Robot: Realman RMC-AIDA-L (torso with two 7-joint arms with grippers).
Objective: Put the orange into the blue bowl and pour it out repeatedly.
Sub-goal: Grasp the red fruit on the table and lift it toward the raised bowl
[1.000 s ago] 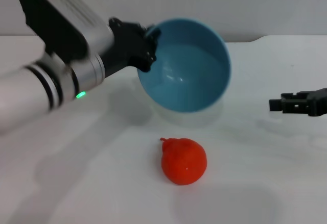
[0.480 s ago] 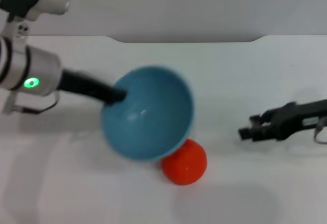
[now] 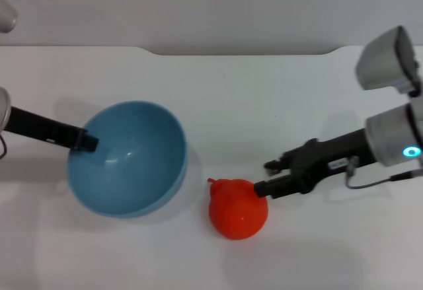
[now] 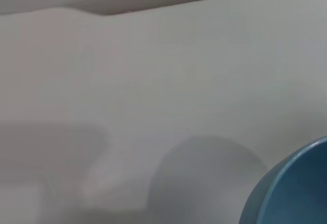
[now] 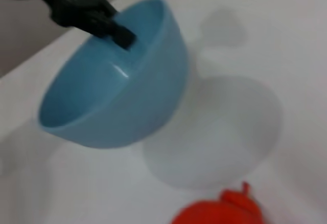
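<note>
The blue bowl hangs a little above the table at the left, empty and tilted. My left gripper is shut on its far-left rim. The right wrist view also shows the bowl and the left gripper clamped on its rim. The bowl's edge shows in the left wrist view. The orange lies on the table to the right of the bowl, and its top shows in the right wrist view. My right gripper is open, its fingertips at the orange's upper right side.
The white table stretches on all sides, with its back edge against a grey wall. The bowl's shadow lies on the table between the bowl and the orange.
My left arm has carried the bowl leftward, away from over the orange. My right gripper has moved left to reach the orange's side. The orange has not moved.
</note>
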